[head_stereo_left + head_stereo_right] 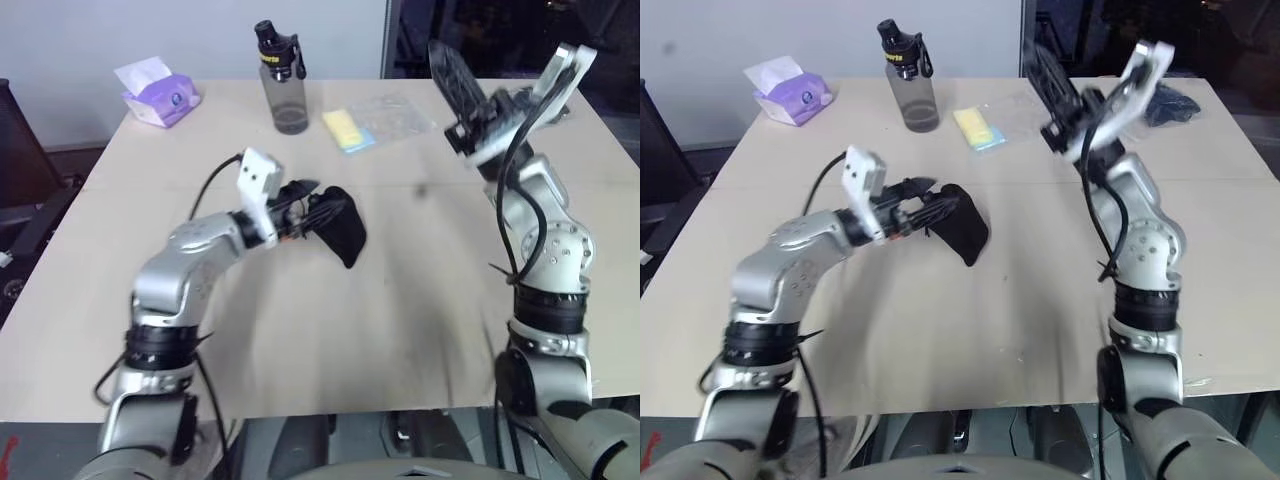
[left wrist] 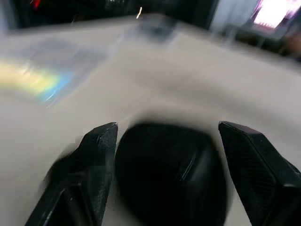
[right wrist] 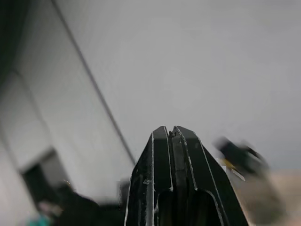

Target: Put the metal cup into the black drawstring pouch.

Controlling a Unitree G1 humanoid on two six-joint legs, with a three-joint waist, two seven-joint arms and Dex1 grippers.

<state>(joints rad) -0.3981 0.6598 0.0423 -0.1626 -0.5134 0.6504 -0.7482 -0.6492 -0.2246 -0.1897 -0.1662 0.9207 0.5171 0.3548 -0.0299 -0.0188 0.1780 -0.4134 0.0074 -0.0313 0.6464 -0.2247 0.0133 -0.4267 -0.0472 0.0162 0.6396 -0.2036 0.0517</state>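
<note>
Pouch (image 1: 340,228) on the counter (image 1: 300,330) near mid-span, just ahead of the left tool (image 2: 164,141); long axis slanting away from that tool toward the near right, a lumpy oblong of soft matte black cloth. Contents hidden; cup not made out. Left tool wide, ribbed black fingers (image 2: 96,155) on either side of the pouch's rounded end, contact unclear. Right tool (image 3: 170,136) lifted above the far right of the counter, pointing up, fingers pressed together on nothing. Along the far edge: grey translucent bottle (image 1: 283,85) with black cap, upright; purple tissue pack (image 1: 158,95) with white sheet sticking out; clear plastic bag (image 1: 380,118) lying flat with a yellow pad (image 1: 347,130).
</note>
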